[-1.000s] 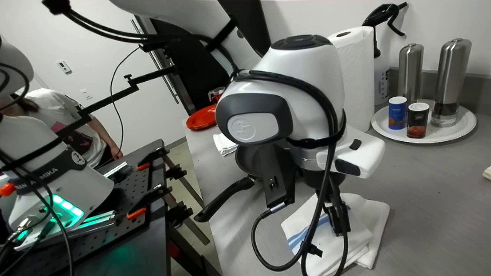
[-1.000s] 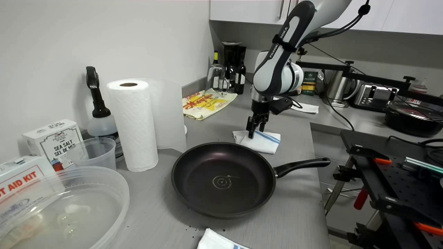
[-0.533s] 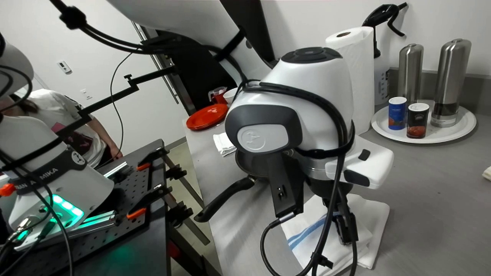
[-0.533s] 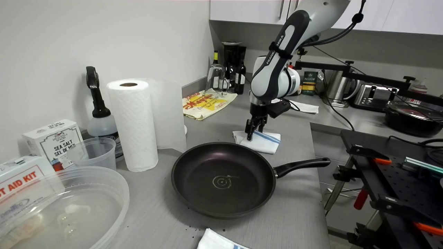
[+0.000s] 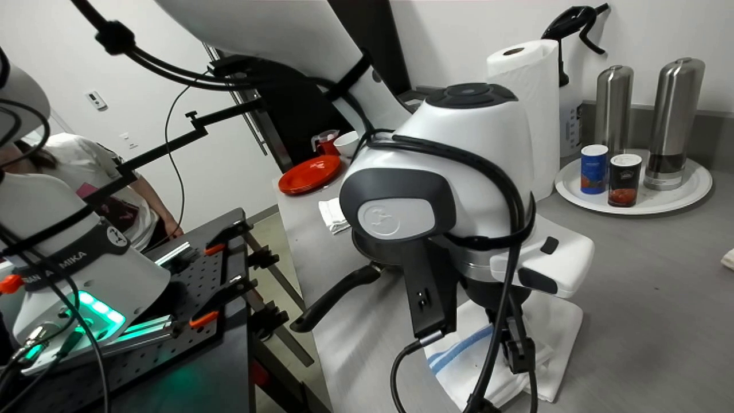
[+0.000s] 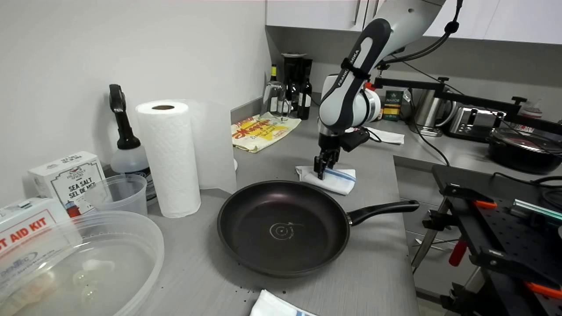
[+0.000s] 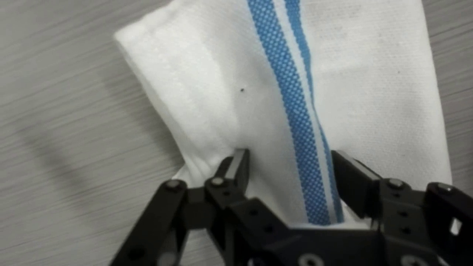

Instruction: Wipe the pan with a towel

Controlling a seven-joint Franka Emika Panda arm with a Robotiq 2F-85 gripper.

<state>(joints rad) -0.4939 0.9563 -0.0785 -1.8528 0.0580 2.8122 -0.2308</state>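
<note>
The tool (image 7: 288, 159), narrower than a moment ago, jaws still apart, rumples the towel (image 7: 295, 92) directly beneath it, so a grasp seems imminent for wiping the pan (image 6: 283, 230) nearby.

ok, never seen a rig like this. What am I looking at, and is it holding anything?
That's a robot arm ending in a two-fingered gripper. Two pictures are shot from outside it, from different places; the close-up is shot from its wrist. On the grey counter lie a black frying pan and, under the gripper, a folded white towel with blue stripes. A paper roll stands nearby. The jaws stand apart with cloth bunched between them; whether they grip it firmly, I can't tell.
</note>
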